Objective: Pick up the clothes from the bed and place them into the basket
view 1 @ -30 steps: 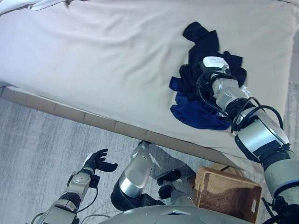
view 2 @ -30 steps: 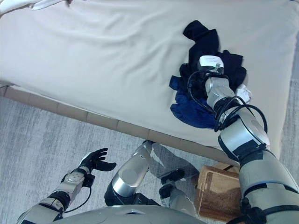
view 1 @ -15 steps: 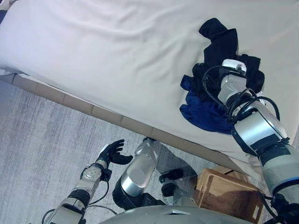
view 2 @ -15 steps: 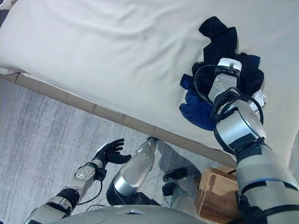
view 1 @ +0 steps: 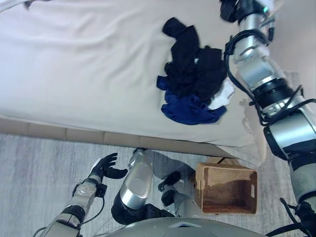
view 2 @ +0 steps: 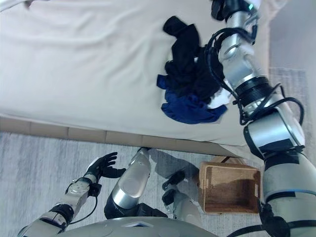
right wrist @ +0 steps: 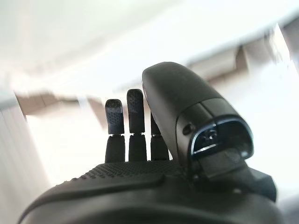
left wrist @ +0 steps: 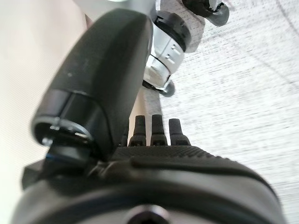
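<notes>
A heap of clothes (view 1: 192, 81), black pieces over a dark blue one with a bit of white, lies on the beige bed (view 1: 84, 74) near its right side. My right hand (view 1: 230, 9) hangs high at the far edge beyond the heap, not touching it. In the right wrist view its fingers (right wrist: 133, 123) are straight with nothing in them. The woven brown basket (view 1: 226, 169) stands on the floor below the bed's edge, with nothing inside it. My left hand (view 1: 104, 167) hovers low over the floor, fingers (left wrist: 160, 128) spread and holding nothing.
Grey carpet (view 1: 34, 168) runs along the bed's near side. A wooden bed frame strip (view 1: 59, 133) shows under the mattress. A white cloth or pillow edge (view 1: 12, 4) lies at the bed's far left corner.
My right hand has lifted off the clothes heap and gone up to the far edge, holding nothing. The heap stays on the bed. The head camera has shifted.
</notes>
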Controlling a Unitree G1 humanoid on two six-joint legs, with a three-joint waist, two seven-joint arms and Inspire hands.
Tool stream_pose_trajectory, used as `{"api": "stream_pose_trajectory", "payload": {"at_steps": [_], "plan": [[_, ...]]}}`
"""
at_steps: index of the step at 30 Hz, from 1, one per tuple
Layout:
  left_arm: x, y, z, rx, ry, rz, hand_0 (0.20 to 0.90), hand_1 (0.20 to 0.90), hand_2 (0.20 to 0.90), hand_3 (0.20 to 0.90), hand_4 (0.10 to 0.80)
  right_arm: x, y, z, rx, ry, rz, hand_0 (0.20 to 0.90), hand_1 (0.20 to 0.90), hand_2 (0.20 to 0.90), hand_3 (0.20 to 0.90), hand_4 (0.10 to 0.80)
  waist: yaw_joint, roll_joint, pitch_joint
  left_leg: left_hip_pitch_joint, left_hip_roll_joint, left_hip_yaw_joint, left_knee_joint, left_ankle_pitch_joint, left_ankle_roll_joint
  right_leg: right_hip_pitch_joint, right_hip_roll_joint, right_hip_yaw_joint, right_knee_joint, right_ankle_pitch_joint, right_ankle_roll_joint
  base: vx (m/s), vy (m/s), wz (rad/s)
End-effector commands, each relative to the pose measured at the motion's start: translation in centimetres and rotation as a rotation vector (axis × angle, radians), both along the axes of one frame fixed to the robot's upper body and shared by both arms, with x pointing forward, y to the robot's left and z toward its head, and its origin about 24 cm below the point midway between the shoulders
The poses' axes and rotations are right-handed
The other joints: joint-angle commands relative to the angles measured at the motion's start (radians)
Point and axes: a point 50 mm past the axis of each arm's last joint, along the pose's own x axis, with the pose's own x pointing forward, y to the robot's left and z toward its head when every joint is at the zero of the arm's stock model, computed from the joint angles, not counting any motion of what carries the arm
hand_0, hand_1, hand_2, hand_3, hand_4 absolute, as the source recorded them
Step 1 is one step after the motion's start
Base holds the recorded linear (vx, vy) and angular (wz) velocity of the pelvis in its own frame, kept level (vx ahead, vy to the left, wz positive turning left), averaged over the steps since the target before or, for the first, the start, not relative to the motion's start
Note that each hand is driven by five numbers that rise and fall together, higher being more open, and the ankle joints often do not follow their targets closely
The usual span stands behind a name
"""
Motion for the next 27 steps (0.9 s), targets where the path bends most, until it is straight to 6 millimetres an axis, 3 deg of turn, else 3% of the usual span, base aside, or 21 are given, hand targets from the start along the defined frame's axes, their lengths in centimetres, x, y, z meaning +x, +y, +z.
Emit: {"api": "stream_pose_trajectory", "payload": {"at_steps": [1, 9, 13, 14, 15, 16, 17, 22, 27], "plan": [[-5.1, 1.2, -1.9, 0.060, 0.155, -0.005, 0.900, 0.900, 0.900, 0.900, 0.800, -3.0, -1.1, 3.9, -0.095, -0.239, -0.023, 0.300, 0.300, 0.300, 0.200, 0.100, -0.079, -0.016, -0.227, 0.093, -0.005, 0.043, -0.115, -0.048, 0.084, 0.007, -0.015, 0.039, 0.101, 0.027, 0.026, 0.132, 0.031, -0.45], [-5.8, 0.9, -2.6, 0.102, 0.239, -0.052, 0.900, 0.900, 0.900, 0.900, 0.800, -4.9, -2.6, 4.7, -0.132, -0.311, -0.050, 0.300, 0.300, 0.300, 0.200, 0.100, -0.172, -0.007, -0.338, 0.184, 0.003, 0.111, -0.166, -0.063, 0.092, 0.053, 0.002, 0.091, 0.055, 0.023, 0.032, 0.051, -0.034, -0.24], [-5.6, 1.1, -2.6, 0.114, 0.274, -0.068, 0.900, 0.900, 0.900, 0.900, 0.800, -4.6, -2.9, 4.0, -0.109, -0.164, 0.034, 0.300, 0.300, 0.300, 0.200, 0.100, -0.215, -0.003, -0.360, 0.210, 0.001, 0.143, -0.154, -0.084, 0.094, 0.050, 0.001, 0.113, 0.054, 0.026, 0.033, -0.021, -0.028, -0.23], [-5.5, 1.1, -2.6, 0.108, 0.282, -0.063, 0.900, 0.900, 0.900, 0.900, 0.800, -3.6, -2.4, 1.8, -0.127, 0.021, 0.138, 0.498, 0.498, 0.498, 0.431, 0.331, -0.232, 0.000, -0.366, 0.222, 0.001, 0.156, -0.143, -0.094, 0.095, 0.050, 0.003, 0.126, 0.053, 0.020, 0.026, 0.008, -0.009, -0.24], [-5.5, 1.1, -2.6, 0.108, 0.283, -0.065, 0.900, 0.900, 0.900, 0.900, 0.800, -3.6, -2.4, 1.6, -0.133, 0.029, 0.149, 0.622, 0.622, 0.622, 0.576, 0.476, -0.232, 0.000, -0.366, 0.224, 0.001, 0.157, -0.142, -0.096, 0.095, 0.050, 0.004, 0.128, 0.053, 0.020, 0.025, 0.041, -0.017, -0.48], [-5.4, 0.9, -2.6, 0.093, 0.281, -0.056, 0.900, 0.900, 0.900, 0.900, 0.800, -2.8, -2.0, -0.9, -0.131, 0.197, 0.230, 0.900, 0.900, 0.900, 0.900, 0.800, -0.245, 0.005, -0.371, 0.234, 0.004, 0.167, -0.131, -0.102, 0.095, 0.057, 0.009, 0.139, 0.047, 0.007, 0.013, 0.039, -0.010, -0.41], [-5.4, 0.9, -2.6, 0.089, 0.281, -0.053, 0.900, 0.900, 0.900, 0.900, 0.800, -2.7, -1.9, -1.4, -0.131, 0.222, 0.241, 0.900, 0.900, 0.900, 0.900, 0.800, -0.247, 0.005, -0.371, 0.236, 0.006, 0.169, -0.129, -0.103, 0.094, 0.059, 0.010, 0.140, 0.046, 0.005, 0.011, 0.054, -0.014, -0.41], [-4.9, -0.9, -2.9, 0.039, 0.259, -0.080, 0.900, 0.900, 0.900, 0.900, 0.800, -1.2, -1.0, -7.3, -0.232, 0.489, 0.308, 0.900, 0.900, 0.900, 0.900, 0.800, -0.233, 0.006, -0.355, 0.247, 0.007, 0.169, -0.099, -0.113, 0.089, 0.094, 0.016, 0.131, 0.033, -0.012, -0.013, 0.070, -0.009, -0.15], [-3.5, -1.4, -2.4, 0.050, 0.229, -0.141, 0.900, 0.900, 0.900, 0.900, 0.800, 0.3, 0.3, -10.1, -0.275, 0.640, 0.274, 0.900, 0.900, 0.900, 0.900, 0.800, -0.170, -0.001, -0.292, 0.185, 0.008, 0.128, -0.070, -0.091, 0.079, 0.084, 0.014, 0.090, 0.047, -0.015, -0.023, -0.070, -0.060, 0.19]]}}
